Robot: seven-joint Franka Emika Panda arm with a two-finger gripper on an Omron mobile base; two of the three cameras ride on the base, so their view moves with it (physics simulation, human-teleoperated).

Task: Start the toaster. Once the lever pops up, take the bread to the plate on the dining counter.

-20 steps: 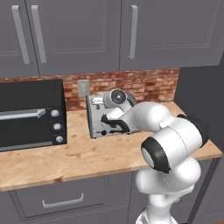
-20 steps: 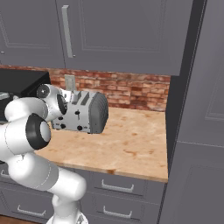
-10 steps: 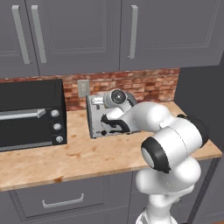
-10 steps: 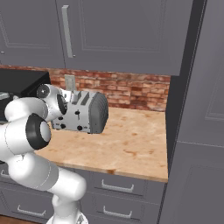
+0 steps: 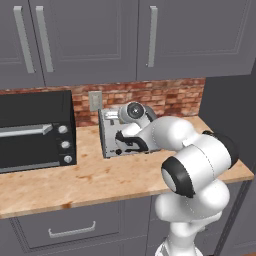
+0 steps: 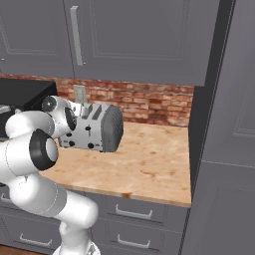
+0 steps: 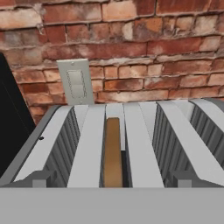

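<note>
One wide-open, empty end effector [image 5: 121, 146] by the toaster [image 6: 94, 128].

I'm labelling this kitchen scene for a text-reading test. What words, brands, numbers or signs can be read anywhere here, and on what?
None can be read.
The toaster, its front knobs and levers: no legible marks.
The black toaster oven, its three knobs: no visible print.
The wall switch plate: plain.
The cabinet doors: plain.

no text or labels can be read
</note>
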